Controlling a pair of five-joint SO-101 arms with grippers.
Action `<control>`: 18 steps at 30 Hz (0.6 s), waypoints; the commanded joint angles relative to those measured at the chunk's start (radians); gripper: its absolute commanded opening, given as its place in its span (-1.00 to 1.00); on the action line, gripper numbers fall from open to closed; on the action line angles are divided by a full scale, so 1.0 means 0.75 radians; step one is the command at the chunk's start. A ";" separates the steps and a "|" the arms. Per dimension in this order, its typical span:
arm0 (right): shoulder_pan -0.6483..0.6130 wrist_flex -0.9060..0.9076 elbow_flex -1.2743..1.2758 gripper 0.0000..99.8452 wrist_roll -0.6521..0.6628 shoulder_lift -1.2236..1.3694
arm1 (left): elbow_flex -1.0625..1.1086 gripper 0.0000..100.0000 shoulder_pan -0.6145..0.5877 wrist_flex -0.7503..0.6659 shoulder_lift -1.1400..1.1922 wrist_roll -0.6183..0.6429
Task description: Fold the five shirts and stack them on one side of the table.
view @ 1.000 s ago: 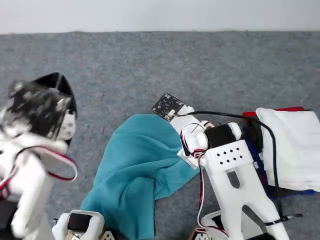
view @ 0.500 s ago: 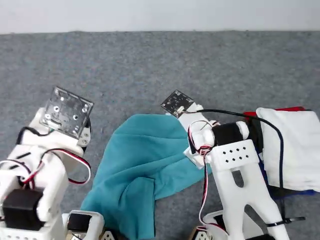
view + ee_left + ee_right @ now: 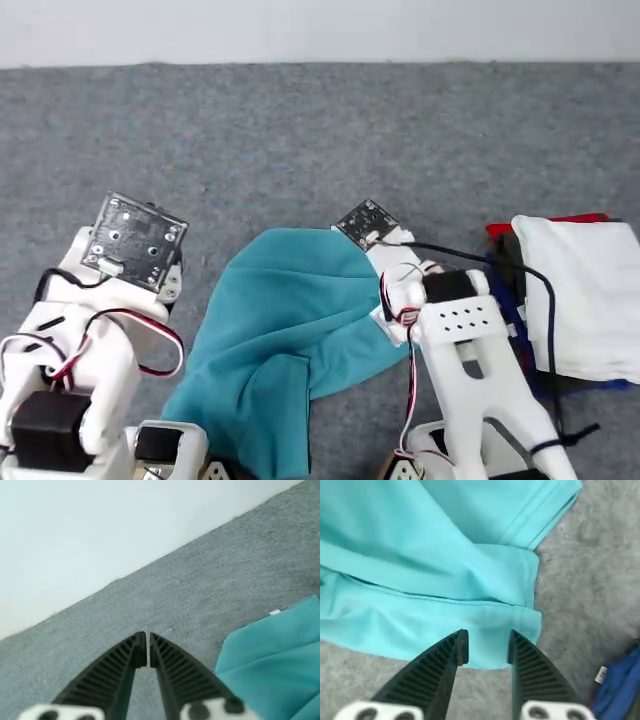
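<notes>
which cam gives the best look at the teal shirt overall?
High view: the teal shirt lies crumpled on the table, nearly its whole outline visible. Right wrist view gives a close-up of its hem and folds; left wrist view catches one corner.

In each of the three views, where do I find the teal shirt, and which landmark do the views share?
High view: the teal shirt lies crumpled low in the middle, between the two arms.
Left wrist view: one part of it lies off to the side of the shut left gripper.
Right wrist view: its hemmed edge lies just ahead of the open right gripper.
Shared landmark: the grey table cover around the shirt.
</notes>
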 commanded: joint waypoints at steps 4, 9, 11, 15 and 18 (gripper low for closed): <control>0.044 -0.216 0.096 -0.66 -0.020 0.069 | 0.005 -0.97 -0.100 -0.016 -0.004 0.000; 0.124 -0.414 0.096 -0.67 -0.018 0.367 | 0.003 -0.97 -0.098 -0.014 -0.004 0.000; 0.122 -0.453 0.072 -0.74 -0.018 0.472 | 0.003 -0.97 -0.098 -0.014 -0.004 0.000; 0.122 -0.355 -0.106 -0.97 -0.020 0.574 | 0.003 -0.97 -0.098 -0.012 -0.004 0.000; 0.118 -0.214 -0.266 -0.98 -0.020 0.570 | 0.005 -0.97 -0.098 -0.012 -0.004 0.000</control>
